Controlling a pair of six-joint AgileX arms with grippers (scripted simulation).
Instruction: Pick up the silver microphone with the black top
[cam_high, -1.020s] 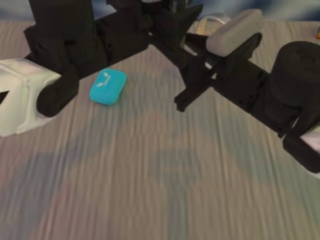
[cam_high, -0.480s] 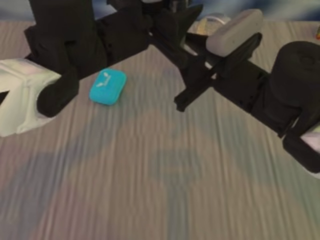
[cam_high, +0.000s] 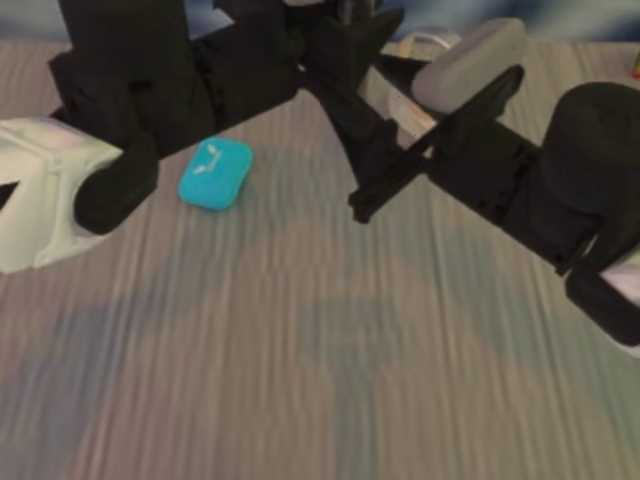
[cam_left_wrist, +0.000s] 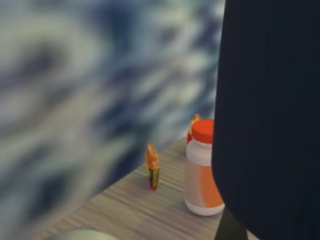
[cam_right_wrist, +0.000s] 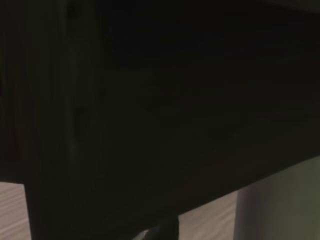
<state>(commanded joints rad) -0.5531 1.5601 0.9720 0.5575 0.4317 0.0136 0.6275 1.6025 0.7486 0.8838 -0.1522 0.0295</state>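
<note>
Striped wood table (cam_high: 300, 380) w/ one teal case (cam_high: 216, 173) and one orange-capped bottle (cam_left_wrist: 201, 170). Two arms cross at the far edge; right gripper (cam_high: 400, 165) is open, holding nothing. Left gripper: can't tell.

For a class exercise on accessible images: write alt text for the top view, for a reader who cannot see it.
Two black robot arms meet over the far part of a wood-grain table, the right arm's gripper low near the middle, a silver ring-shaped object showing above that arm. A turquoise case lies at centre-left.
</note>
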